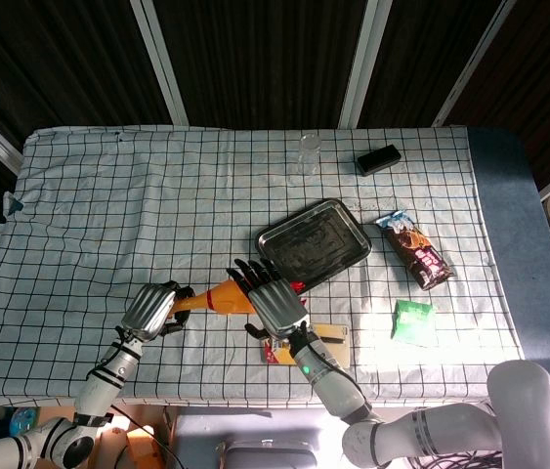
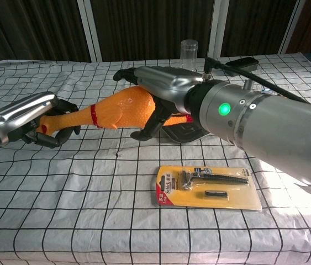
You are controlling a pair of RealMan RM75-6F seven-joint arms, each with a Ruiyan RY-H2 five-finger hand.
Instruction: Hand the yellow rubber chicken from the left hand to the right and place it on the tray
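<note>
**A:** Talk me through it — where's the chicken?

**B:** Rubber chicken (image 2: pixel 119 108) is off the cloth, stretched between my two hands near the front edge of the table (image 1: pixel 108 195). My left hand (image 2: pixel 31 117) has its fingers curled round the thin neck end, firm hold. Fat orange body points toward my right hand (image 2: pixel 163 88).

**A:** And the right — got it?

**B:** Can't say. Chest cam shows the palm lying over the top of the body, fingers (image 2: pixel 155 118) stretched out and fanned, the thumb running down the near side and the others out past the far side. Touching it, yes; whether they're actually clamping it, can't tell. Head cam shows same thing: fingers spread wide over the body.

**A:** Tray?

**B:** Metal tray (image 1: pixel 314 244) sits just behind my right hand, toward the middle of the table, lying flat, dark inside. Chicken isn't on it.

**A:** Anything else nearby?

**B:** Yellow blister pack w/ a tool (image 2: pixel 207 187) on the cloth right below my right forearm. Farther right, a brown snack pack (image 1: pixel 416 252) and a small green packet (image 1: pixel 413 320). At the back, a clear glass (image 1: pixel 310 154) and a black box (image 1: pixel 379 158).
</note>
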